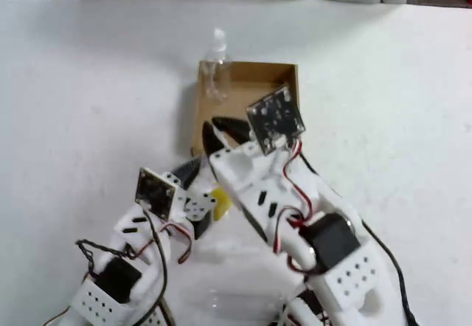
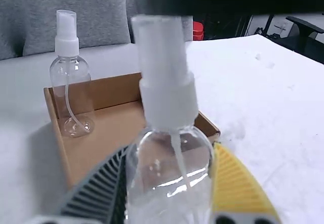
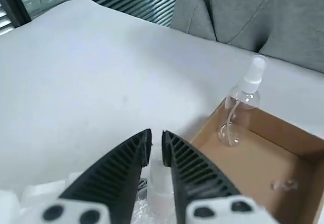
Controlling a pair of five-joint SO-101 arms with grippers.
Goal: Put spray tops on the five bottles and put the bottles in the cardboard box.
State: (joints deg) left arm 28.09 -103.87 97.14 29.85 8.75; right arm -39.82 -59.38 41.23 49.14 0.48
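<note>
Left wrist view has the fingers (image 2: 238, 188) of the left gripper (image 2: 169, 150) clamped round a clear bottle (image 2: 167, 176) near the cardboard box (image 2: 116, 89), its spray top (image 2: 164, 72) on, with the right gripper (image 3: 156, 135) nearly closed, holding nothing, just above; best to press that top down squarely, bottle upright

Bottle (image 2: 169, 178) in the left gripper (image 2: 169, 149): clear glossy plastic. Its spray top (image 2: 164, 72): white, smooth, matt plastic. Gripper fingers (image 2: 238, 188): ribbed matt plastic, one yellow, one dark grey. Cardboard box (image 2: 101, 133) beyond: brown, matt. Table (image 2: 263, 92): white, faintly grainy.
</note>
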